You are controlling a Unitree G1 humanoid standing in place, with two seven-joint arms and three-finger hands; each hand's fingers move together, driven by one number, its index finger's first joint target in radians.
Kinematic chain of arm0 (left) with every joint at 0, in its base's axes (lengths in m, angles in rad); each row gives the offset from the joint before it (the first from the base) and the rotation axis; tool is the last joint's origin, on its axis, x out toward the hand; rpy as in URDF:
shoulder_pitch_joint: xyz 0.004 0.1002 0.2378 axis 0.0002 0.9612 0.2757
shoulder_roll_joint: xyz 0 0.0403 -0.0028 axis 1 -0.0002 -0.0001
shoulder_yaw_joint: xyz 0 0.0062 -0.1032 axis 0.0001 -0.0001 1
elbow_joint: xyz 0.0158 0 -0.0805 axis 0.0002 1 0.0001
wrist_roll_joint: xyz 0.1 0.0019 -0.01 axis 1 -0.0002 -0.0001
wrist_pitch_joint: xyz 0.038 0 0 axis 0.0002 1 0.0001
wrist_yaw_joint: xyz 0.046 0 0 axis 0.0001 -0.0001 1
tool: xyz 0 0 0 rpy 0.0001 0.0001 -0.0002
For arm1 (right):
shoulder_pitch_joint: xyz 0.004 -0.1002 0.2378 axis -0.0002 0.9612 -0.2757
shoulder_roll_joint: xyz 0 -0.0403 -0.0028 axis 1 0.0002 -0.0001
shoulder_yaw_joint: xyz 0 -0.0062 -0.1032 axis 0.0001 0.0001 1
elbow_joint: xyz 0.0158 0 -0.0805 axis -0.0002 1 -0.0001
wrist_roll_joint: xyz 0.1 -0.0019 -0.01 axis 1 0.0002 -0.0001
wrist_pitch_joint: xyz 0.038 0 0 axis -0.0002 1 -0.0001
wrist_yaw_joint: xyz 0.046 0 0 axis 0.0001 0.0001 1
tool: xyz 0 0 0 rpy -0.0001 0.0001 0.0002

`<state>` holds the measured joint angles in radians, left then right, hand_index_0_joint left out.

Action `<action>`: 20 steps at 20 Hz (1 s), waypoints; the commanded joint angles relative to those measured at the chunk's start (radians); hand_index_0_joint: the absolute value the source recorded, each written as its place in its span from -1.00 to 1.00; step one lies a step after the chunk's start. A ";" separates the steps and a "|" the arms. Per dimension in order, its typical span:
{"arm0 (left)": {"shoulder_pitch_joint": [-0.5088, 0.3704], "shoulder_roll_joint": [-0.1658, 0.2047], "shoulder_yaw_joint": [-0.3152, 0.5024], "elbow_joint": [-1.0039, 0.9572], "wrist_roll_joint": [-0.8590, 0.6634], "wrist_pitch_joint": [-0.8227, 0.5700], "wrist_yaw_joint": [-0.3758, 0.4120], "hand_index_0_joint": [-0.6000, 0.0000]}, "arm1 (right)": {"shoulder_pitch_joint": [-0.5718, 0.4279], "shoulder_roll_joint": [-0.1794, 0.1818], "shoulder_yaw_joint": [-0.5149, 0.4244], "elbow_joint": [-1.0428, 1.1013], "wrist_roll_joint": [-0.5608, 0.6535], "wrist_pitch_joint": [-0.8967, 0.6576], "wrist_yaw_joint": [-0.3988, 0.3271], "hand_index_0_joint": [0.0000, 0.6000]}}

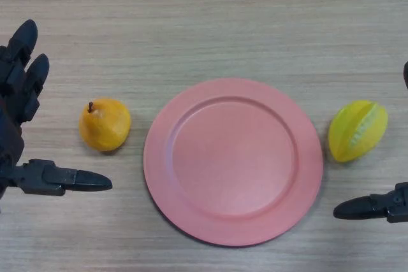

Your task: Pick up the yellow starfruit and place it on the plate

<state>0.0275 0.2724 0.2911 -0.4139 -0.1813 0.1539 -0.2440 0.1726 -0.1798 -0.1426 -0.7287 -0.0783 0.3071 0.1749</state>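
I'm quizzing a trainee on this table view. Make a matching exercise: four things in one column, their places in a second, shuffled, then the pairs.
Things:
1. starfruit
2. pear
3. plate
4. left hand

Places:
A. middle of the table
B. at the view's left edge
C. right of the plate
D. left of the plate, on the table

Pairs: 1-C, 2-D, 3-A, 4-B

A wooden table (210,23) fills the whole head view, so no wall, floor or window shows. Its top is a pale, greyish-beige laminate with fine grain lines running from left to right across the surface. The finish is matt and even, with no strong glare. The light is soft and diffuse, coming from above, and objects resting on the surface cast only short, faint shadows close under their edges.
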 commanded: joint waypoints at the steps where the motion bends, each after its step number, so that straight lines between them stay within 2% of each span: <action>1: -0.026 0.037 0.037 -0.059 -0.003 -0.138 0.042 1.00 | -0.019 -0.019 -0.038 -0.046 0.006 -0.103 -0.017 -1.00; 3: -0.018 0.031 0.021 -0.071 0.019 -0.146 0.033 1.00 | -0.024 -0.021 -0.022 -0.047 0.008 -0.091 -0.021 -1.00; 7: 0.005 0.026 0.042 -0.132 0.024 -0.061 -0.016 1.00 | -0.047 -0.031 -0.011 -0.005 0.014 -0.110 -0.028 -1.00; 12: 0.017 0.027 0.033 -0.114 0.095 -0.074 -0.085 1.00 | -0.143 -0.054 0.042 0.156 -0.025 -0.194 -0.069 -1.00; 15: 0.016 0.027 0.051 -0.082 0.083 -0.094 -0.085 1.00 | -0.210 -0.067 0.064 0.253 -0.052 -0.230 -0.084 -1.00; 16: 0.011 0.030 0.056 -0.069 0.064 -0.097 -0.069 1.00 | -0.247 -0.076 0.072 0.351 -0.104 -0.326 -0.102 -1.00; 20: -0.010 0.056 0.085 -0.016 0.056 -0.168 -0.059 1.00 | -0.346 -0.101 0.065 0.564 -0.171 -0.469 -0.146 -1.00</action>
<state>0.0428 0.2747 0.2750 -0.3826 -0.0965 0.1517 -0.3366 -0.1311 -0.2473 -0.0418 -0.1076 -0.2366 -0.0058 0.1040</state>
